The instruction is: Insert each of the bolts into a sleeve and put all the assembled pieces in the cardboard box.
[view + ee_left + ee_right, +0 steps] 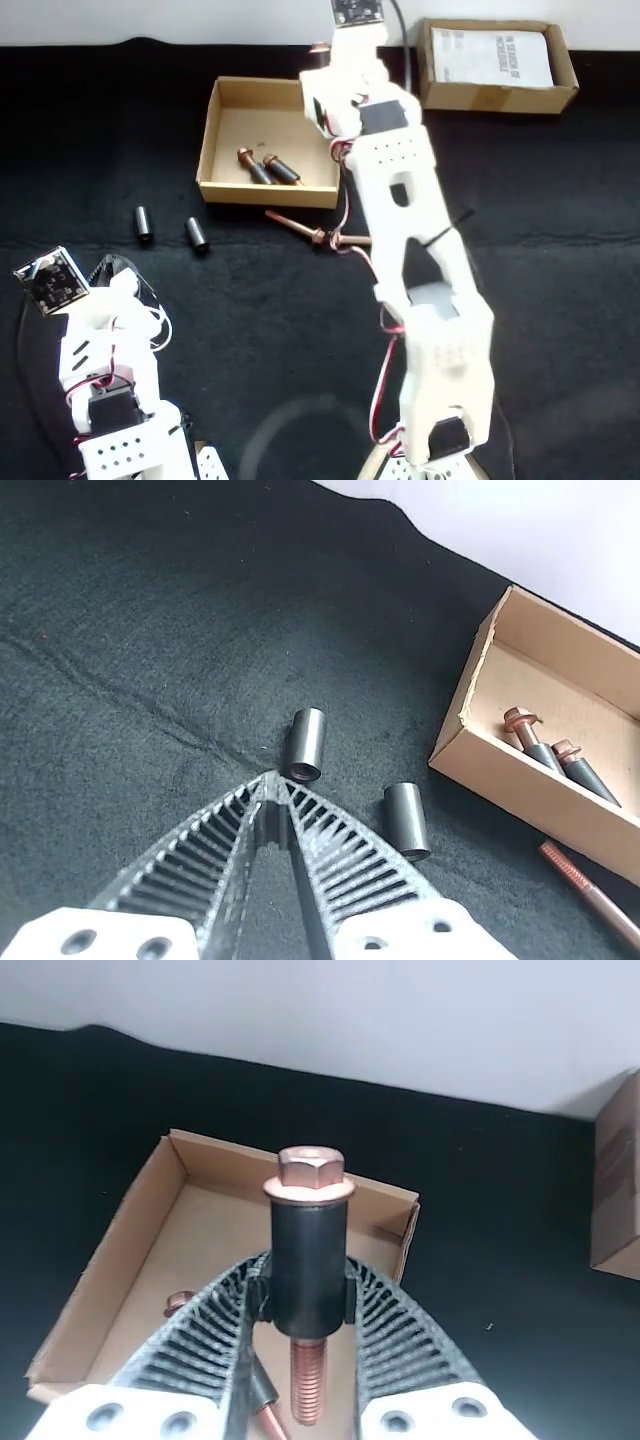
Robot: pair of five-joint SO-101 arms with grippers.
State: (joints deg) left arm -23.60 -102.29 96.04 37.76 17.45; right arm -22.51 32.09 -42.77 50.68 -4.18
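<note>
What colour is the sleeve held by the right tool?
Black; the sleeve shows best in the right wrist view.

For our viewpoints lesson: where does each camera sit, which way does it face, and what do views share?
High view: above the table, looking down; left arm, right arm show.
Left wrist view: on that wrist, facing loose sleeves; left gripper shows.
Right wrist view: on that wrist, facing the cardboard box; right gripper shows.
All share that cardboard box.
</note>
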